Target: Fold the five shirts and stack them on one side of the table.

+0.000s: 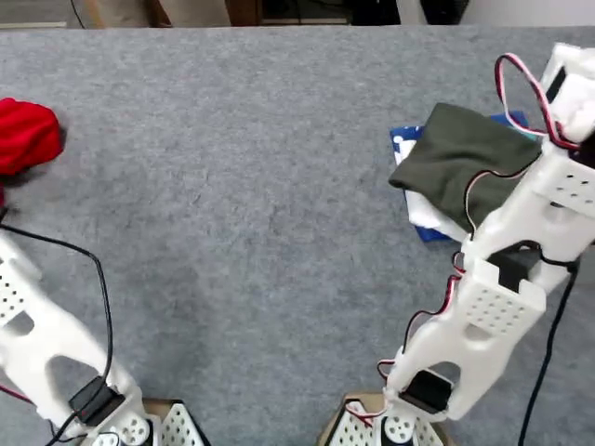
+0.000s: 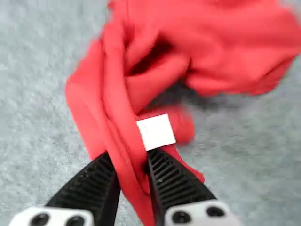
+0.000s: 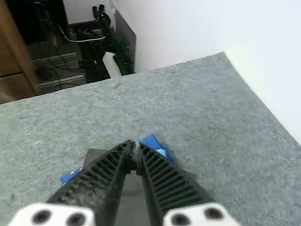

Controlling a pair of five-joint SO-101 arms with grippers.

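Note:
A crumpled red shirt (image 1: 26,135) lies at the left edge of the grey table. In the left wrist view my left gripper (image 2: 131,162) is shut on a fold of this red shirt (image 2: 188,61), just under its white label (image 2: 155,132). At the right side a stack of folded shirts has a dark olive shirt (image 1: 460,158) on top of white and blue ones (image 1: 420,218). My right gripper (image 3: 133,151) is shut with nothing between its fingers, held above that stack, whose blue shirt (image 3: 155,142) peeks out past the fingertips.
The grey felt table (image 1: 251,214) is bare across its middle. The right arm's white links (image 1: 493,297) and cables reach over the near right part. Behind the far table edge stand cables and furniture (image 3: 94,42).

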